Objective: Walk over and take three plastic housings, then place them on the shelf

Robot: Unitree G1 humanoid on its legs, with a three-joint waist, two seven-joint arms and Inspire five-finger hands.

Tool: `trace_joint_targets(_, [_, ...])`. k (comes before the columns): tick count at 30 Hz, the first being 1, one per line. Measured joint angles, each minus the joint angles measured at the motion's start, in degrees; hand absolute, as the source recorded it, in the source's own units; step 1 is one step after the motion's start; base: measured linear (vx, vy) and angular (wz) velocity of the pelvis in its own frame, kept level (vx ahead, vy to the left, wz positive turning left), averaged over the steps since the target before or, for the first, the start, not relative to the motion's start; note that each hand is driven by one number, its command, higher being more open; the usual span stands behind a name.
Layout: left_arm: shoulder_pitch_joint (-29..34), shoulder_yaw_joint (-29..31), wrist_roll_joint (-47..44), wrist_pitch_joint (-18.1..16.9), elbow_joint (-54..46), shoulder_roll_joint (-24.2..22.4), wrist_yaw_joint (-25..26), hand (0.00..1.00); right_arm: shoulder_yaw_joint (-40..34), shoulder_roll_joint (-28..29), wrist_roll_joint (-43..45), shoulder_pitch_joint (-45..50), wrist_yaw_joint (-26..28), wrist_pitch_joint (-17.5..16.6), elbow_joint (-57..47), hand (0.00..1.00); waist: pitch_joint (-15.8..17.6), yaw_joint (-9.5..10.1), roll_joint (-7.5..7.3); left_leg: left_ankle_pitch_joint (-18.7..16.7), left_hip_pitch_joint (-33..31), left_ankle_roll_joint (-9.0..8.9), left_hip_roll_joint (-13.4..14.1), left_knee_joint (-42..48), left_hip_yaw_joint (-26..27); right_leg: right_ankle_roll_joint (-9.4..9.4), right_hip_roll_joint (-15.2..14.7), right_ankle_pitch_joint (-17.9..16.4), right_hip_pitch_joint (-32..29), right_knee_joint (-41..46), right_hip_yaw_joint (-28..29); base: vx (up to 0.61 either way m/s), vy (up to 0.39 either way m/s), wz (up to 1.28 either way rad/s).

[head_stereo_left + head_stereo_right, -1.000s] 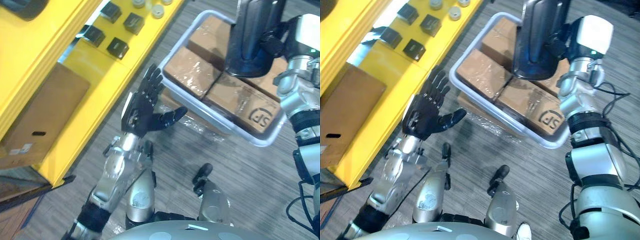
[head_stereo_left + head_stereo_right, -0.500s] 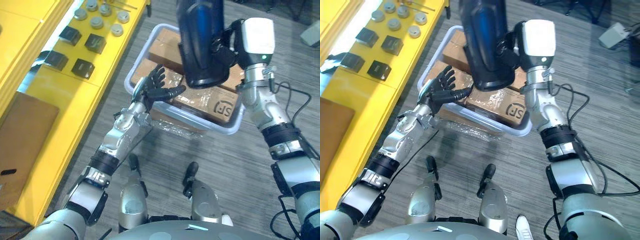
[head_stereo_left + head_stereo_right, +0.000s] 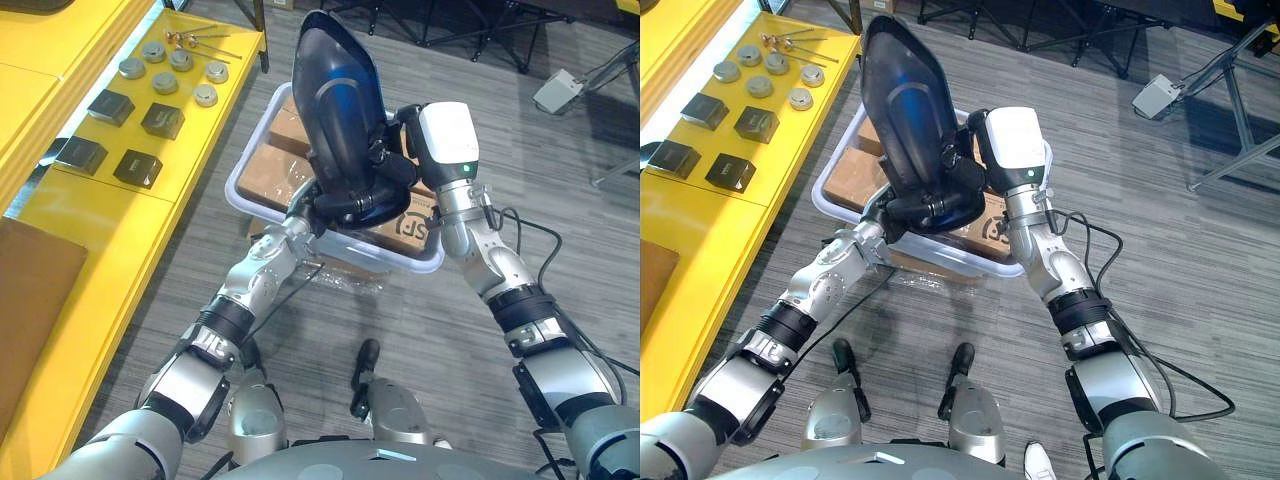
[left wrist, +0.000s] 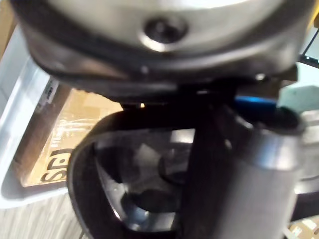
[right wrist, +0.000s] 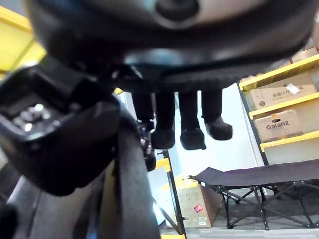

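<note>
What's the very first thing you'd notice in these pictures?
A big dark plastic housing stands out first, held upright in the middle with the right hand gripping its side and the left hand curled under its lower rim. Right below it sits a pale bin of cardboard boxes. On the left, a bright yellow shelf carries black blocks and round metal discs.

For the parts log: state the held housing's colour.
Glossy black, bluish sheen; the housing shows best in the left eye view.
</note>
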Motion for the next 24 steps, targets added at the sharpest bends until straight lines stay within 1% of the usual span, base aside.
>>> trace_joint_targets(3, [0.11,-0.26,-2.52,-0.50,0.83,-0.40,1.02,0.00,-0.22,0.47,0.28,1.97,-0.04,0.05,-1.65,0.00,-0.41,0.25,0.00,0.00,0.25,0.00,-0.19,0.00,-0.02,0.11,0.10,0.68,1.09,-1.49,-0.15,0.01,0.006,0.03])
trace_joint_targets(5, [0.28,-0.42,-3.66,-0.83,2.52,-0.90,1.13,0.00,-0.17,1.11,0.37,3.20,-0.06,0.05,-1.85,0.00,-1.28,0.40,-0.05,-0.02,0.41,-0.02,-0.23,0.00,-0.02,0.08,0.17,0.87,1.49,-1.97,-0.19,0.00,0.000,0.00])
trace_joint_targets(9, [2.66,-1.60,-5.23,-2.84,2.71,-0.92,0.66,0.00,-0.15,2.57,0.94,5.38,-0.23,0.05,-1.97,0.00,-2.52,0.98,-0.10,-0.44,1.62,-0.20,-0.20,-0.05,0.19,0.08,0.19,0.83,2.51,-2.03,-0.06,0.00,0.007,-0.02])
trace_joint_targets(13, [6.14,-2.58,-5.17,-3.39,2.71,-1.24,0.17,0.00,0.98,3.34,1.57,8.70,-0.26,0.05,-2.29,0.00,-5.59,1.35,-0.41,-0.78,2.03,-0.32,-0.16,-0.13,0.28,0.07,0.20,0.74,2.80,-2.08,-0.02,0.00,0.004,-0.01])
trace_joint_targets(15, [8.18,-2.66,-5.16,-3.83,2.69,-1.91,-0.07,0.00,1.30,3.54,1.64,10.49,-0.34,0.05,-2.76,0.00,-7.19,1.55,-0.82,-1.04,2.13,-0.21,-0.16,-0.23,0.27,0.08,0.19,0.70,2.87,-2.09,-0.03,0.00,0.000,0.00])
trace_joint_targets(18, [10.01,-2.87,-5.14,-4.05,2.66,-2.35,-0.20,0.00,2.00,3.80,1.82,12.06,-0.50,0.05,-2.83,0.00,-8.45,1.59,-1.38,-1.10,2.56,-0.20,-0.15,-0.28,0.27,0.10,0.16,0.64,3.24,-2.11,-0.04,0.00,0.000,0.00])
trace_joint_targets(19, [10.61,-3.36,-4.83,-4.12,2.66,-2.34,-0.20,0.00,1.99,4.03,2.18,13.14,-0.72,0.05,-2.90,1.00,-9.23,1.62,-1.57,-1.35,2.62,-0.46,-0.14,-0.29,0.27,0.05,0.15,0.53,3.30,-2.28,-0.06,0.00,0.000,0.00])
trace_joint_targets(22, [12.06,-3.54,-2.74,-5.62,2.29,-2.44,-0.80,0.00,1.93,4.71,3.56,15.43,-2.19,0.00,-4.00,1.00,-10.11,1.57,-1.58,-1.64,2.91,-0.32,-0.13,-0.30,0.23,0.13,0.12,0.22,3.57,-2.41,-0.07,0.00,0.000,0.00])
trace_joint_targets(24, [13.16,-3.51,0.33,-6.42,1.67,-2.51,-0.81,0.00,2.16,4.79,5.51,17.34,-2.82,-1.46,-4.74,1.00,-10.93,1.59,-1.54,-1.73,2.91,-0.19,-0.11,-0.30,0.18,0.05,0.12,0.14,3.59,-2.41,-0.11,0.00,0.000,0.00])
